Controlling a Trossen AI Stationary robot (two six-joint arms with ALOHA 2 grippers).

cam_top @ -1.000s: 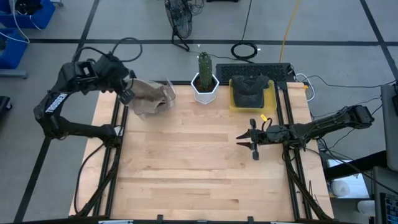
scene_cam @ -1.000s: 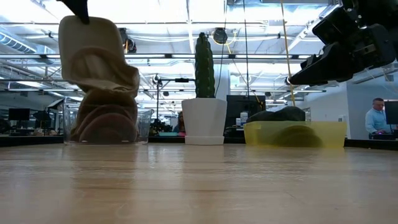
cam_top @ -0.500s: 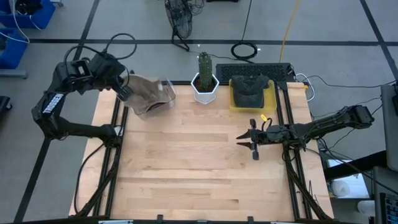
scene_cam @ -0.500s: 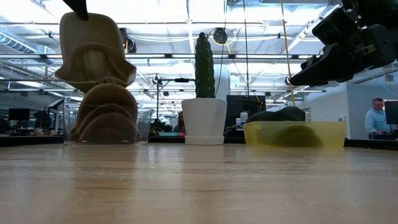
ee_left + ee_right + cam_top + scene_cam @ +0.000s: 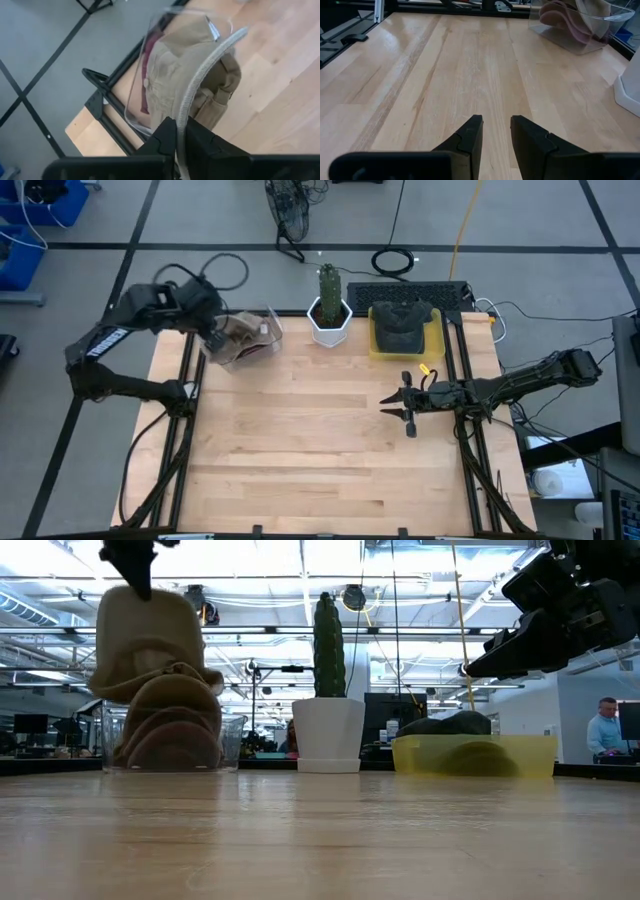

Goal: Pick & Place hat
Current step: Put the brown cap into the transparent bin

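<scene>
My left gripper (image 5: 212,332) is shut on a tan hat (image 5: 240,328) over a clear container (image 5: 262,348) at the table's far left. The hat (image 5: 150,640) hangs below the gripper (image 5: 133,575), and its lower part rests on a pile of tan and pink hats (image 5: 168,730) inside the container. The left wrist view shows the hat (image 5: 175,70) reaching into the container (image 5: 135,95). My right gripper (image 5: 398,410) is open and empty, above the table's right middle. My left gripper pinches the pale edge of the hat's brim (image 5: 184,117) between its two fingers. The fingers come from above, pointing down. The hat hangs below them, its lower part lying on the pile in the container.
A cactus in a white pot (image 5: 329,310) stands at the far middle. To its right, a yellow tray (image 5: 436,335) holds a dark hat (image 5: 400,325). A person (image 5: 605,735) stands far behind the table. Bare wood (image 5: 300,440) lies toward the near edge.
My left gripper has gone toward the table's right edge and down, over the container, still shut on the hat. The hat has come down with it. Its lower part now sits bunched on the pile inside the container.
</scene>
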